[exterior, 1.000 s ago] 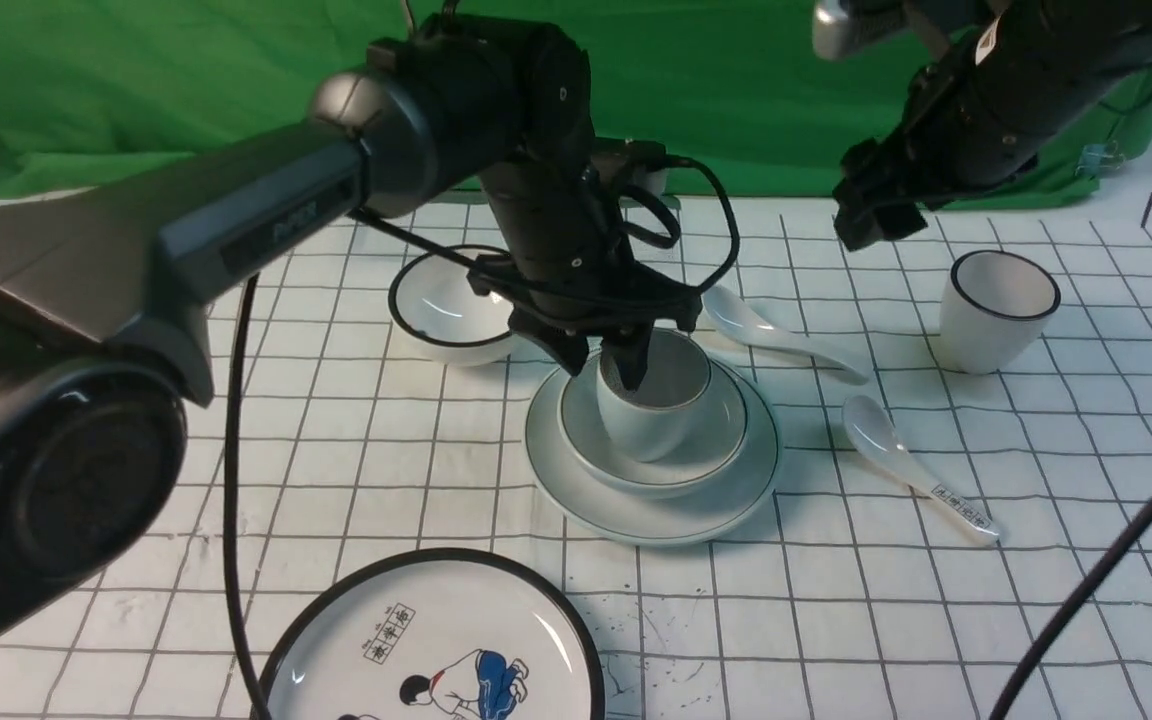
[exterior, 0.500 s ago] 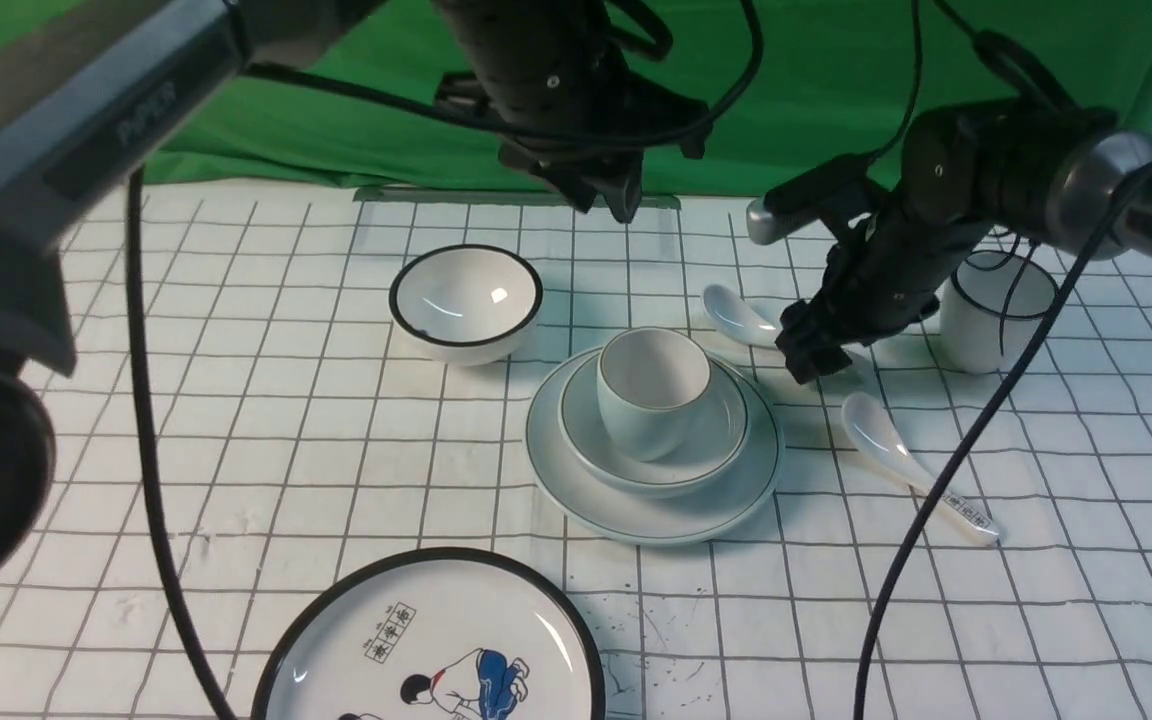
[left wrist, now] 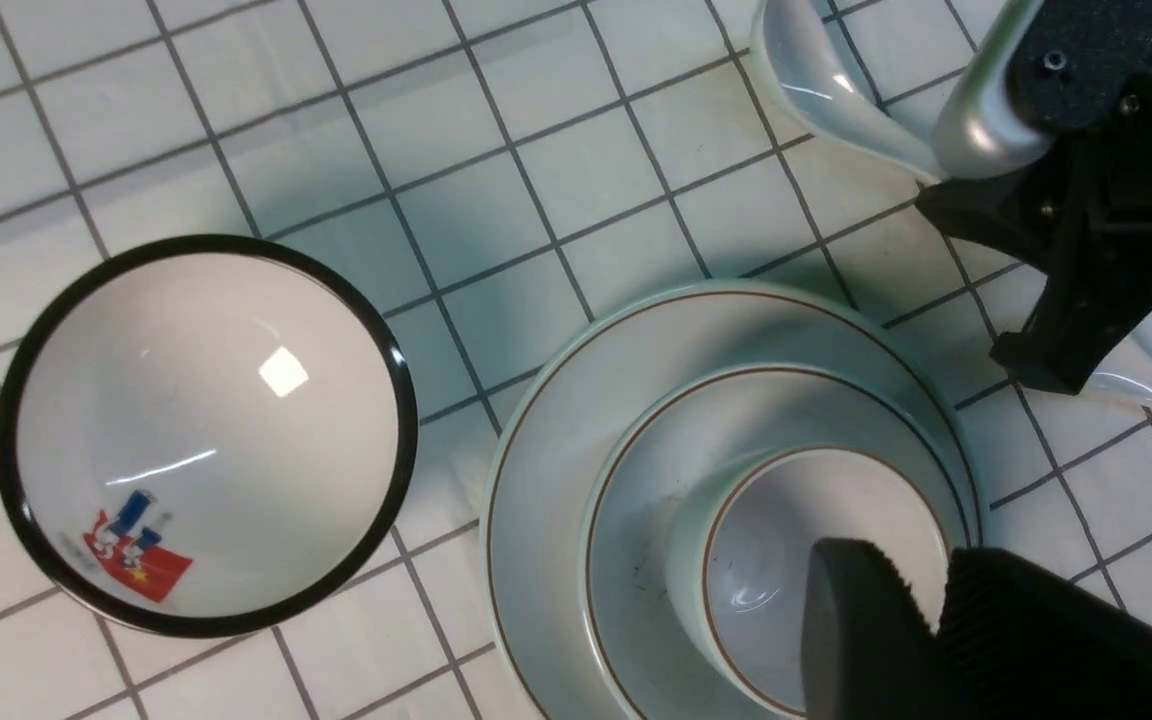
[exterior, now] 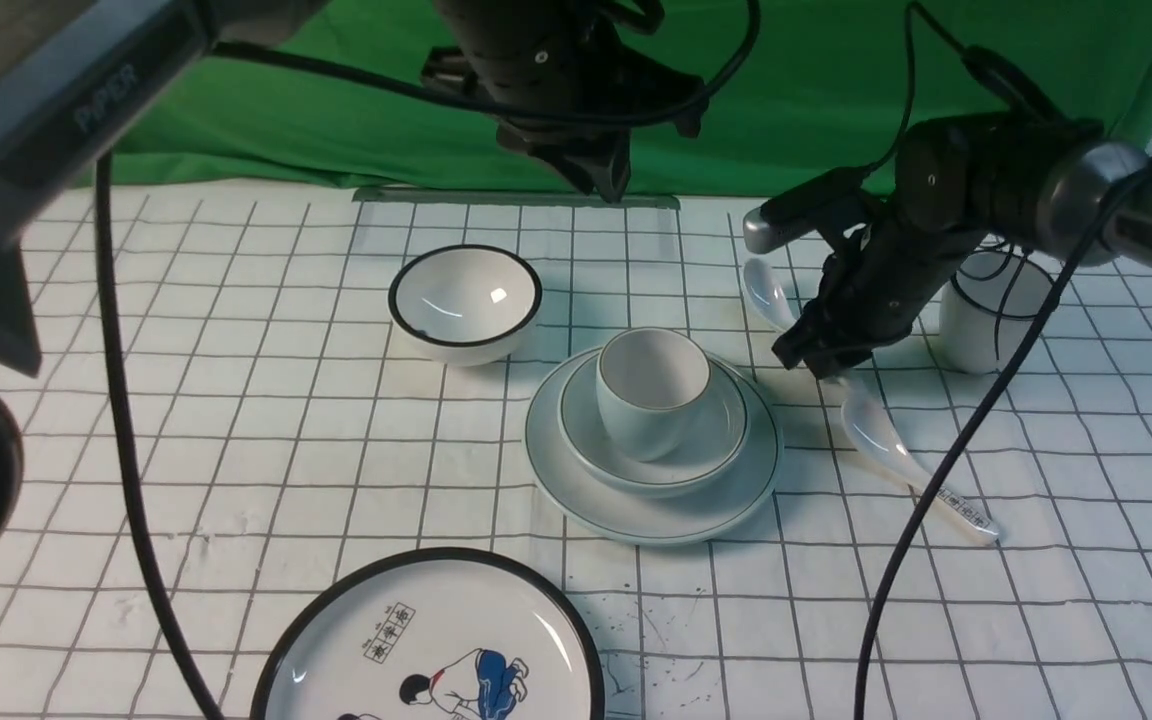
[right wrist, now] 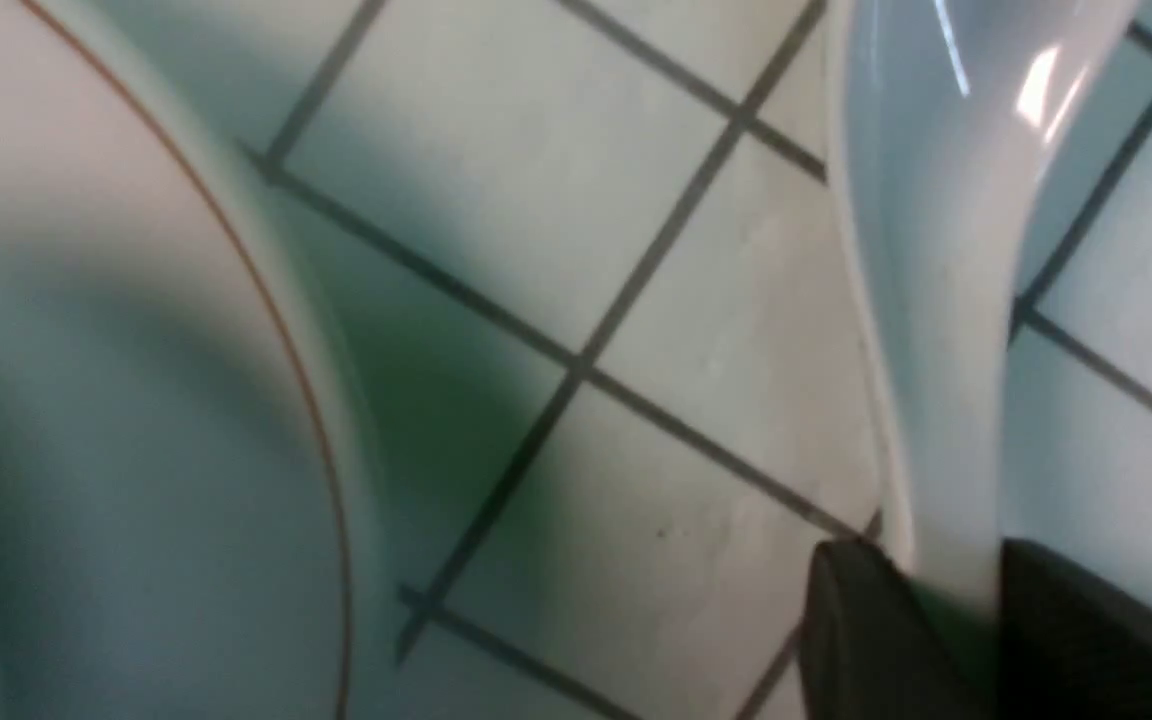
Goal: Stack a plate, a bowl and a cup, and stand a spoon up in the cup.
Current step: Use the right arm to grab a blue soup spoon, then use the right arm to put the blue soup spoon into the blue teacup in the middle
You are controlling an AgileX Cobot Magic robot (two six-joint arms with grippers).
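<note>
Spoon (exterior: 764, 289) is clamped by its handle in the right end effector (exterior: 818, 364), bowl jutting beyond.

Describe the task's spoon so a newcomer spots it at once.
Find the stacked plate mid-table. Right of it, the spoon is the farther one, clamped in the right gripper. Its handle is plain; the nearer spoon carries printed characters.

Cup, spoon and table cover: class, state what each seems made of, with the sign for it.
Cup: likely glazed ceramic, smooth pale sheen. Spoon: glazed ceramic too, bright glossy highlights. Table cover: perhaps cloth or paper, matt, printed grid.
</note>
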